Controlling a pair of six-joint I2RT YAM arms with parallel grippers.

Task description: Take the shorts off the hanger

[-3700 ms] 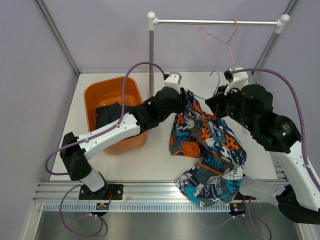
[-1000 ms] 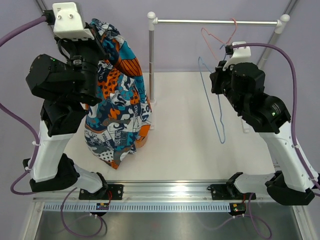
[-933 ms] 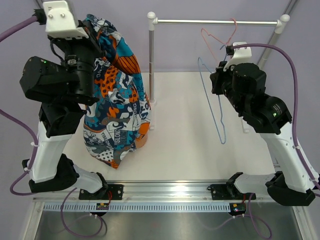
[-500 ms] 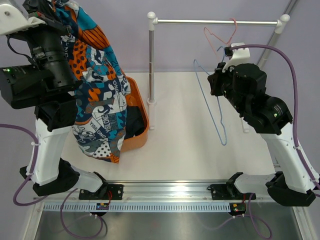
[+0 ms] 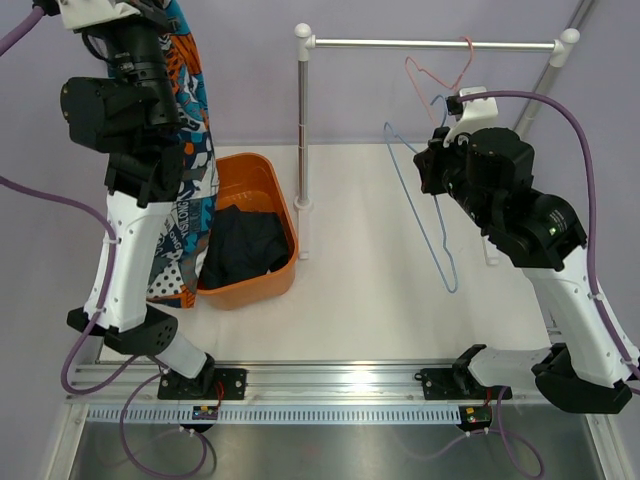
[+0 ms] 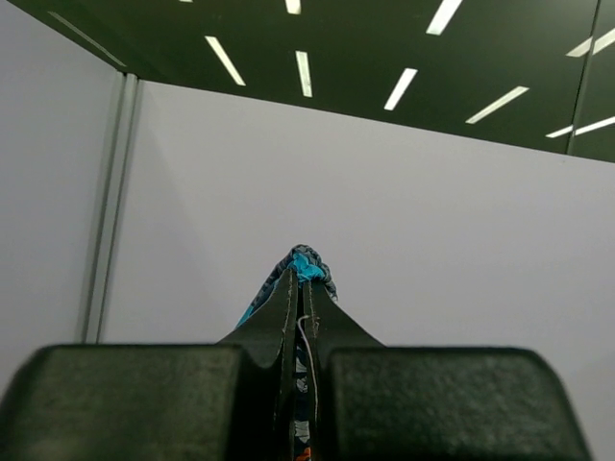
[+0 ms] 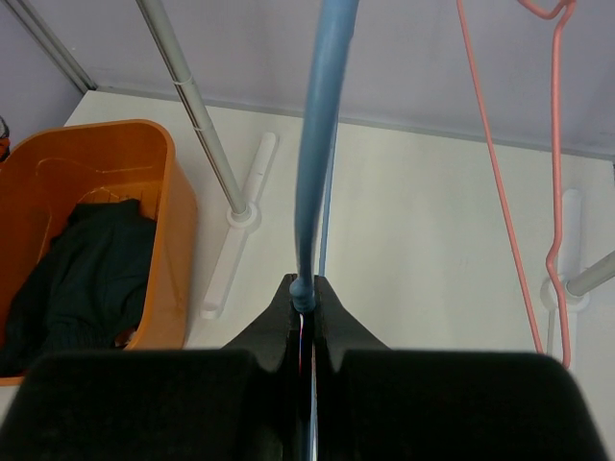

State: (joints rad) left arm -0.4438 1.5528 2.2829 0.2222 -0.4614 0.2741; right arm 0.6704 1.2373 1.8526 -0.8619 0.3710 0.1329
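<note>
Plainly the shorts (image 5: 190, 130) and the hanger are already parted, so the task reads as all but done. What is left is a judgement about where the cloth gets set down.

At the far left, the left gripper (image 6: 300, 288) is lifted high, near the top corner of the overhead view. Its 2 fingers are pressed together on a small fold of the patterned fabric, which pokes out just past the tips in the wrist view. The shorts hang straight down from that pinch, alongside the arm. Their long axis is vertical, the gripped edge at the top and the loose hem pointing at the table (image 5: 370, 320). The hem hangs on the outer left side of the orange bin (image 5: 285, 215), close to its wall and not above its opening. If the bin is the target, the cloth has to travel rightward before release. The left arm is the only 1 placed to do that.

Inside the bin lies 1 dark garment (image 5: 245, 240). Just right of it stands the rail post (image 5: 302, 120).

Further right, well apart from the shorts, the right gripper (image 7: 306, 288) has its fingers closed on the wire of the blue hanger (image 7: 313, 192). That hanger is bare, and its frame slants steeply down from the grip toward the table. A pink hanger (image 7: 501, 192) hangs on the rail behind it, also empty.
</note>
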